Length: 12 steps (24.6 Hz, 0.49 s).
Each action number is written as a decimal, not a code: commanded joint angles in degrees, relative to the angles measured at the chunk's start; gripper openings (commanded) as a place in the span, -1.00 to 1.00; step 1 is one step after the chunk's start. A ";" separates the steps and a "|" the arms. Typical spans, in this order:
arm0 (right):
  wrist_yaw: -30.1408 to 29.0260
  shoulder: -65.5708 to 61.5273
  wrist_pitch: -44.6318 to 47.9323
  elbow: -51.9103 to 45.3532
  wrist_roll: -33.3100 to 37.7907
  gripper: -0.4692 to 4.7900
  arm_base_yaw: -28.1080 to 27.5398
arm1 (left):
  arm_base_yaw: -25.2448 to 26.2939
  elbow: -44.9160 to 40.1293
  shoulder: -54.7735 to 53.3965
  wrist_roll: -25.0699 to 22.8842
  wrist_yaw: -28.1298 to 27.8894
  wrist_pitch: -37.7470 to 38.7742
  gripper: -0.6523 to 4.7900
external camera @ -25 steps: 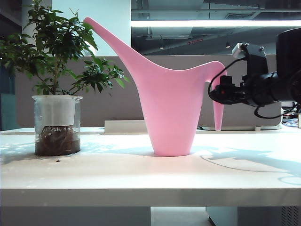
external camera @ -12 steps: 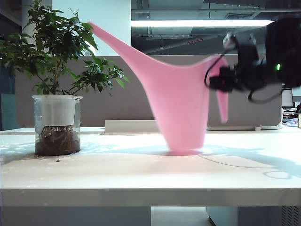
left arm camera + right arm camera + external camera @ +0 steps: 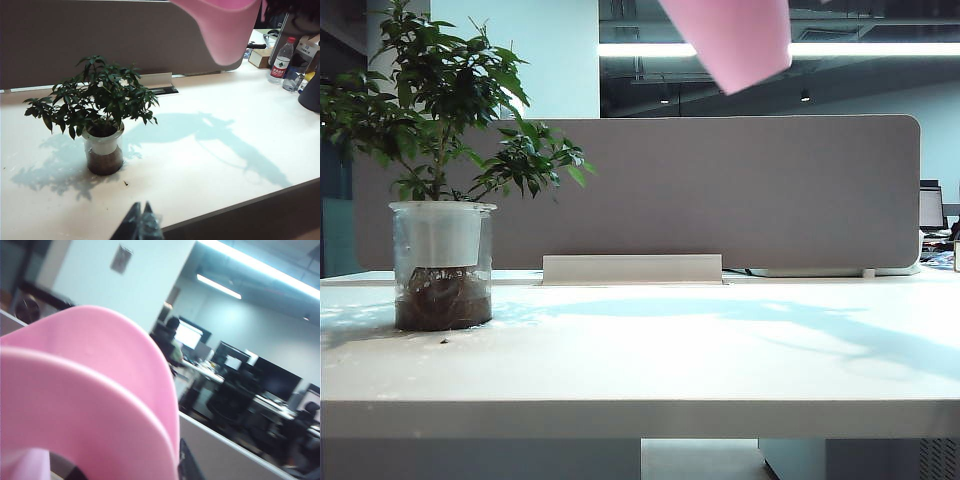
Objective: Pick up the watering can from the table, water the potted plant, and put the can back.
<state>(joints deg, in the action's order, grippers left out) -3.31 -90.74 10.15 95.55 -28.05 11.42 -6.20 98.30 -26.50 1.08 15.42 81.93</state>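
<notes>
**Can aloft, plant down to the left**

Found only the lower body and base of the can (image 3: 733, 42) at the top edge of the exterior view, high above the table (image 3: 650, 360) and touching nothing on it. Caught the same pink base in the left wrist view (image 3: 227, 32), over the far right part of the table. Read the long axis as base to mouth, running upward with a lean to the left, the base facing down and slightly right. Could not see the spout or tell where it pointed; judged it to lie on the left, the plant's side.

Saw the right wrist view filled by a curved pink band of the can (image 3: 90, 405), right against the camera. Could not make out the right gripper's jaws behind the pink; judged them closed on the can, since nothing else bore it. Judged the right arm the only one placed to pour.

Placed the plant (image 3: 440, 160) at the left of the table, upright in its clear pot, well apart from the can and far below it. Judged the coming move a carry leftward and down until the spout stood over the leaves, then a further tip to the left.

Noted the left gripper (image 3: 142, 225) high above the table, fingertips together, holding nothing.

Left a bottle (image 3: 280, 60) standing far right.
</notes>
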 commanded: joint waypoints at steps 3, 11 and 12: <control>7.52 0.48 -5.68 10.84 -15.93 -0.83 4.57 | -0.02 0.09 -0.04 -0.22 0.04 0.22 -0.78; 12.44 -0.35 -6.64 12.55 -27.43 -0.83 8.66 | -0.02 0.11 -0.04 -0.22 0.07 0.22 -0.78; 12.59 -0.68 -6.56 12.55 -29.48 -0.83 9.18 | -0.02 0.11 -0.04 -0.22 0.02 0.22 -0.78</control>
<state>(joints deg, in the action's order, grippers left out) 9.02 -92.09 -1.21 107.09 -55.72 20.29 -6.20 98.30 -26.50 1.08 15.42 81.93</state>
